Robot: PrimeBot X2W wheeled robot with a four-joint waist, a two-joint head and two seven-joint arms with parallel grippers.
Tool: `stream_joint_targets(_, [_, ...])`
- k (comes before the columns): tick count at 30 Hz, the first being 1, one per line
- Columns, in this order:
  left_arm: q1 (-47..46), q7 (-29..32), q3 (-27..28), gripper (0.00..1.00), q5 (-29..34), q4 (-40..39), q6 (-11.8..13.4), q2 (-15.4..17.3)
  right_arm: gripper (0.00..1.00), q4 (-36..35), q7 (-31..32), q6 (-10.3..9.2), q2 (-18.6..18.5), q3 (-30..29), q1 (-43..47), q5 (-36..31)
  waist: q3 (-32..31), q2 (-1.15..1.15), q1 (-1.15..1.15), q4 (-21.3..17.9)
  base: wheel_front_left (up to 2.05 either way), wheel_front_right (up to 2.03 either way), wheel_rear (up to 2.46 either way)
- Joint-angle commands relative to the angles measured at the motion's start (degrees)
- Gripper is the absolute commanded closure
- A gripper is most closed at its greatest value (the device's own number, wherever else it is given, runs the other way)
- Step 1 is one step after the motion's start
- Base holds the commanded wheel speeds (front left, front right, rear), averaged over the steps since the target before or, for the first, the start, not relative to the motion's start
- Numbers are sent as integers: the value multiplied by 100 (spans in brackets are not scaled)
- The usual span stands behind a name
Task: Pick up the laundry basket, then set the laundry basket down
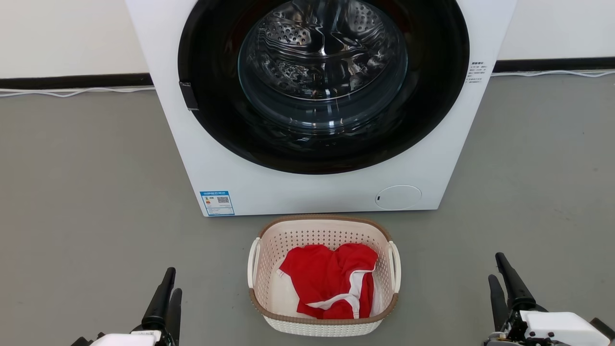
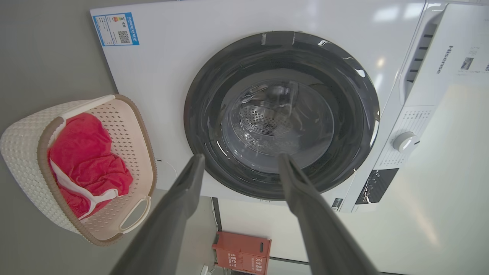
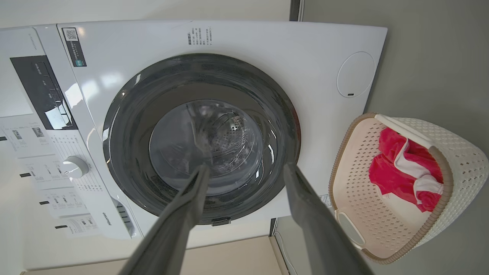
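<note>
Jaws on both grippers are standing open, gripping nothing. The left gripper (image 1: 172, 283) and right gripper (image 1: 497, 269) are hovering well up, fingers pointing toward the white front-loading washing machine (image 1: 312, 192). The small cream-white perforated plastic laundry basket (image 1: 317, 238) is sitting on the grey floor (image 1: 86, 202) between them, well apart from both, holding a red-and-white garment (image 1: 326, 278).

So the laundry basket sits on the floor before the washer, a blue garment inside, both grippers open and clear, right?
Not blue: the head view shows the garment in the laundry basket is red with white trim. The rest holds: it sits on the floor before the washer, left gripper and right gripper open and clear.
</note>
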Motion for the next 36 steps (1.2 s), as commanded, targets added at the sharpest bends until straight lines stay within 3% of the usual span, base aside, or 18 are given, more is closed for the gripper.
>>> stream_joint_targets(1, [-208, -49, -12, 0, 94, -162, -6, 42, 0, -200, -77, 9, -42, 29, -151, -124, 2, 0, -1, 1, 0, 0, 0])
stream_joint_targets(36, [-271, -638, -44, 0, 2913, -196, 0, 68, 0, -508, -666, 21, -54, 326, -259, -3577, 31, 0, -1, 12, 0, 0, 0])
